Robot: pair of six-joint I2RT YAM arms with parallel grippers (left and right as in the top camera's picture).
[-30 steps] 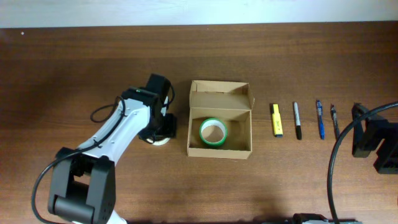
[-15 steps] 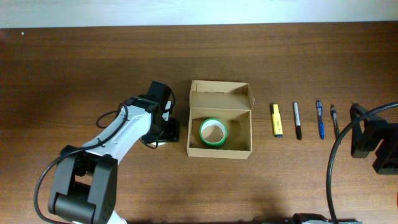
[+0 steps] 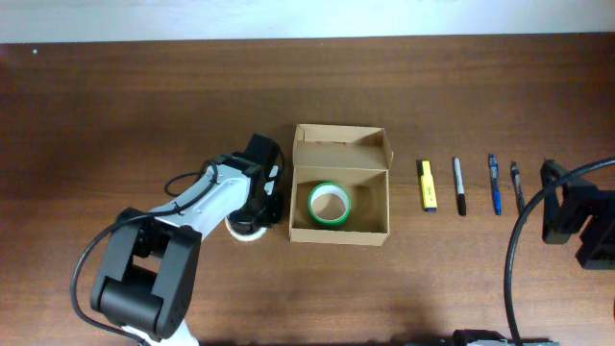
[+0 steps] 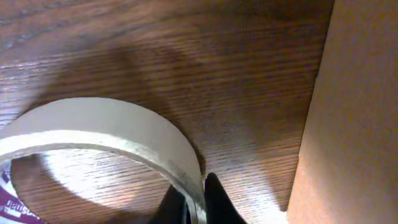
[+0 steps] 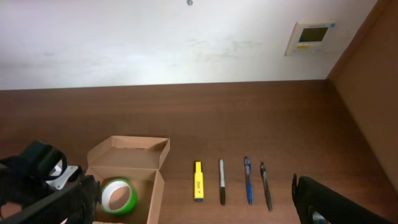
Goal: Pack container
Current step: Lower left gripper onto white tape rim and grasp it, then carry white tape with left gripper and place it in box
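Overhead: the left gripper (image 3: 255, 204) sits just left of the container (image 3: 340, 135), over a white tape roll (image 3: 242, 232).

Left wrist: its fingers (image 4: 216, 200) pinch the roll's wall, with the container's side to their right.

Right wrist: the right gripper (image 5: 193, 204) has its fingers spread wide, and the container lies off to the lower left.

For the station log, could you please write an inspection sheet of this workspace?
Surface: brown wooden table.
Job's things: container open, green tape roll inside; white tape roll outside it.
Clutter: yellow highlighter, black marker, blue pen, dark pen, in a row right of it.
Grippers: left gripper shut on the white tape roll; right gripper open, far right.
Cables: black cables loop beside both arms.
Surroundings: white wall, small wall panel.
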